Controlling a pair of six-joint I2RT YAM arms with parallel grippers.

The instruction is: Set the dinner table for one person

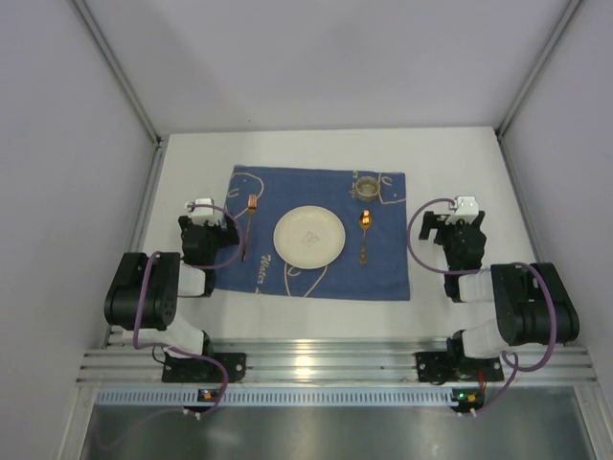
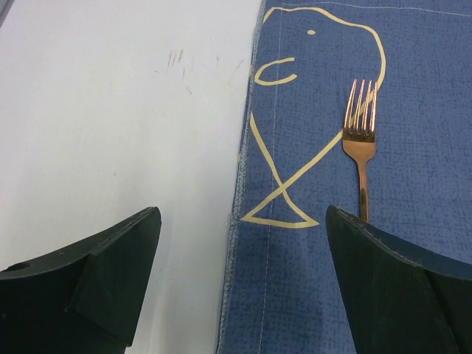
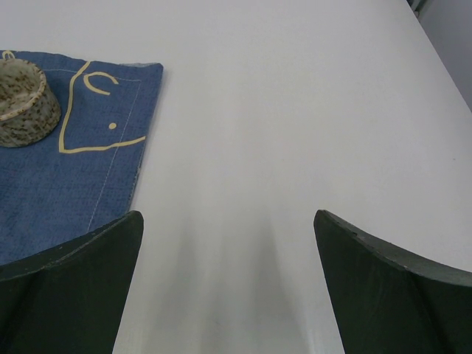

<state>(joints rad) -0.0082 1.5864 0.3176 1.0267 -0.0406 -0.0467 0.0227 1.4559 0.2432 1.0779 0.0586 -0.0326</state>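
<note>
– When we start at the left side, what is the left gripper (image 2: 242, 214) doing?
– Its two black fingers are spread wide and nothing is between them. It hangs over the left edge of the placemat (image 2: 317, 243), one finger over the dinner table (image 2: 110, 110), one over the blue cloth.
– Where is the fork (image 2: 360, 140) from there?
– A little to the right and ahead. The fork lies flat on the cloth. Its long way runs straight away from the gripper, handle near, prongs far. The handle end hides behind the right finger in the wrist view.
– And next to the fork?
– The plate (image 1: 308, 237), in the middle of the cloth. Then the spoon (image 1: 364, 235) just right of the plate, lying the same way as the fork. A small speckled cup (image 3: 22, 103) stands past the spoon, near the far right corner of the cloth.
– And the right gripper (image 3: 228, 215)?
– Wide open too, holding nothing. It is over bare white table, off the cloth. The cup and spoon are to its left.
– So who would reach what?
– I think the left arm (image 1: 144, 292) is closer to the fork, and the right arm (image 1: 527, 307) is closer to the spoon and cup. The place looks set already. If the fork needed a nudge, the left gripper would have to go right and pinch across the thin handle.
</note>
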